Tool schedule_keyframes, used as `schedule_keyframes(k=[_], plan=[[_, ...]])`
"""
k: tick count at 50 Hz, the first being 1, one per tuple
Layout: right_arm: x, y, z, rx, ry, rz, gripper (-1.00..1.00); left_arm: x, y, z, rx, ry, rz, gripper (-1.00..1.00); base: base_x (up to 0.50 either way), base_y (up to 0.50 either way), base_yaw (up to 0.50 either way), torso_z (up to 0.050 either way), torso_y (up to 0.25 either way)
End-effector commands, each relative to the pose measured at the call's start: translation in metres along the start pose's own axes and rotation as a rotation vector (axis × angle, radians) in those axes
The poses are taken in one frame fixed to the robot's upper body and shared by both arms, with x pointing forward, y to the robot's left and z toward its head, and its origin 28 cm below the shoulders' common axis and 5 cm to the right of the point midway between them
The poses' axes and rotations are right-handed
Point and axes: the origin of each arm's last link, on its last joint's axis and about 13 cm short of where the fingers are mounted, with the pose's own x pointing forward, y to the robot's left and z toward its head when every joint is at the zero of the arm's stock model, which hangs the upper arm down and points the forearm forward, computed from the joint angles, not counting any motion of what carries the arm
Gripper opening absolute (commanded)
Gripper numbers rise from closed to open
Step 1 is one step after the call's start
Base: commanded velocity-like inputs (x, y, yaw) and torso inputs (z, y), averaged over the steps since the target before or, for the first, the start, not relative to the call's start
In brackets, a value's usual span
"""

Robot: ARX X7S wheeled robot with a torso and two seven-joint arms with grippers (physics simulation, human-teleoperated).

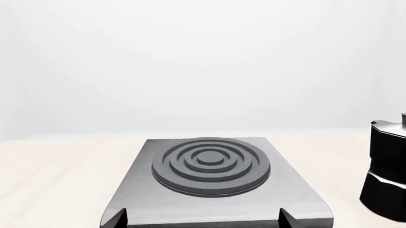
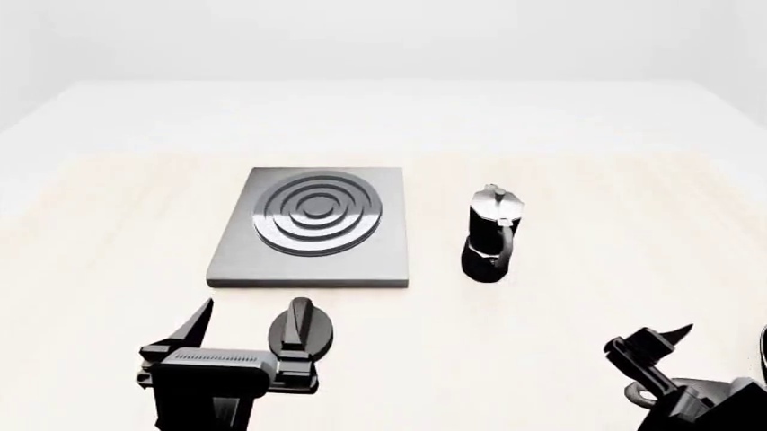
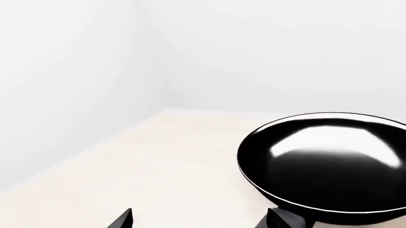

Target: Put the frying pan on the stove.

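The frying pan (image 3: 323,166) is seen best in the right wrist view, resting on the counter (image 2: 576,180) just ahead of the right end effector (image 3: 203,218), whose fingers are spread wide and hold nothing. The left end effector (image 2: 246,328) is likewise held wide apart and empty, near the front edge of the stove (image 2: 314,226), beside which a moka pot (image 2: 493,235) is set.

Moka pot (image 2: 491,235) upright on pale table (image 2: 576,341); knob (image 2: 300,328) nearby.

One stove (image 2: 314,229), one frying pan (image 3: 326,166), one moka pot (image 2: 491,235), one knob (image 2: 301,326).
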Motion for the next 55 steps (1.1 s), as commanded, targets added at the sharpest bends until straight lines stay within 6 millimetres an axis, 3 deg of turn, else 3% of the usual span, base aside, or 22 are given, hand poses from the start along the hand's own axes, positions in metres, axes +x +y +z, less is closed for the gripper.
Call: schedule_keyframes(k=[1,28,42,55], plan=[[0.001,0.003,0.000,-0.002,-0.001,-0.058,1.00,0.000,0.000,0.000,0.001,0.000,0.000,1.00,0.00,0.00,0.00,0.000,0.000],[0.026,0.041,0.005,0.042,-0.014,-0.243,1.00,0.000,0.000,-0.004,-0.002,0.005,-0.004,1.00,0.00,0.00,0.00,0.000,0.000],[0.050,0.050,-0.005,0.063,0.013,-0.411,1.00,0.000,0.001,-0.004,-0.004,0.005,-0.004,1.00,0.00,0.00,0.00,0.000,0.000],[0.052,0.055,-0.008,0.032,0.016,-0.477,1.00,-0.001,0.000,-0.005,-0.005,0.008,-0.007,1.00,0.00,0.00,0.00,0.000,0.000]])
